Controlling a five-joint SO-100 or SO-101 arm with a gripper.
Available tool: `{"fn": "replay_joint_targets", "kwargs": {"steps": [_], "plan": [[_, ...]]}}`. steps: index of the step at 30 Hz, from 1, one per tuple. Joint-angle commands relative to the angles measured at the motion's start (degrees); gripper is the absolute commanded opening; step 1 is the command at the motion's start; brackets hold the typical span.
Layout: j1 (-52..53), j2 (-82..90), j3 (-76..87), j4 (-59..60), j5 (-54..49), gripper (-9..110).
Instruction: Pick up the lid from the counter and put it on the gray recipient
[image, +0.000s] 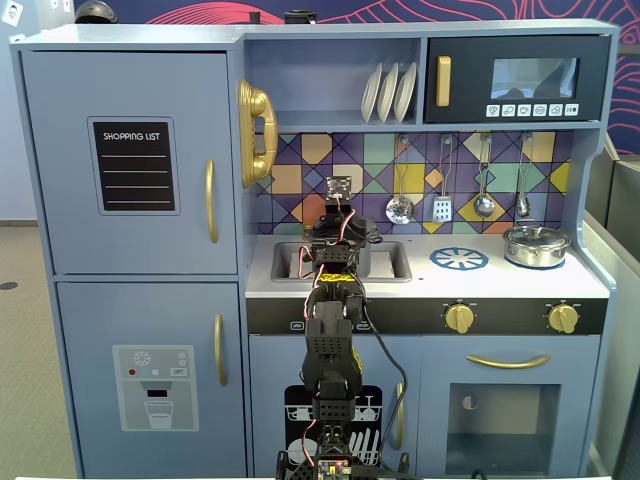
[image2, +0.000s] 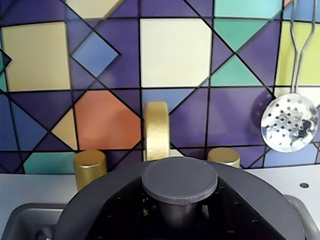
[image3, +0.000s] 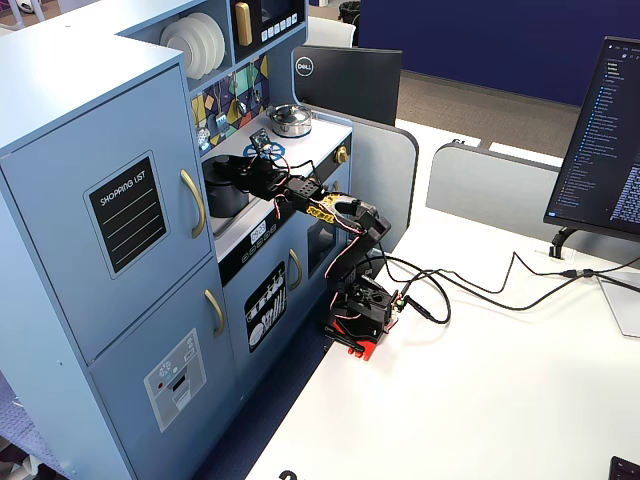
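Reaching across the counter (image: 500, 285) toward the sink (image: 288, 262), with the gripper (image3: 255, 168) right above the lid (image2: 180, 180). Framing the lid low and centred in the wrist view, lying flat, knob up, directly below the wrist and in front of the gold tap (image2: 157, 130). Being round, offering no long axis to line up with; only the knob's centre likely mattering for the coming move. Sitting, by the slanted fixed view, over the gray pot (image3: 225, 195) in the sink recess, though not showing whether resting on the rim or hanging just above it. Showing the jaws in the wrist view, clamped on the knob. Probably calling for a straight drop or a plain let-go, with a tilted or off-centre seat as the risk.

Leaving the shiny silver pot (image: 536, 245) well apart on the right of the counter, beyond the blue burner ring (image: 459, 259). Reading "SHOPPING LIST" on the black board (image: 135, 165) of the cupboard door, and "DELL" on the back of the dark monitor (image3: 345, 80) behind the kitchen.
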Motion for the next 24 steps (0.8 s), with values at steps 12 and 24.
{"fn": "replay_joint_targets", "kwargs": {"steps": [12, 24], "plan": [[0.5, 0.9, 1.2, -2.5, -0.4, 0], [-1.0, 0.6, 1.1, -2.4, 0.4, 0]]}}
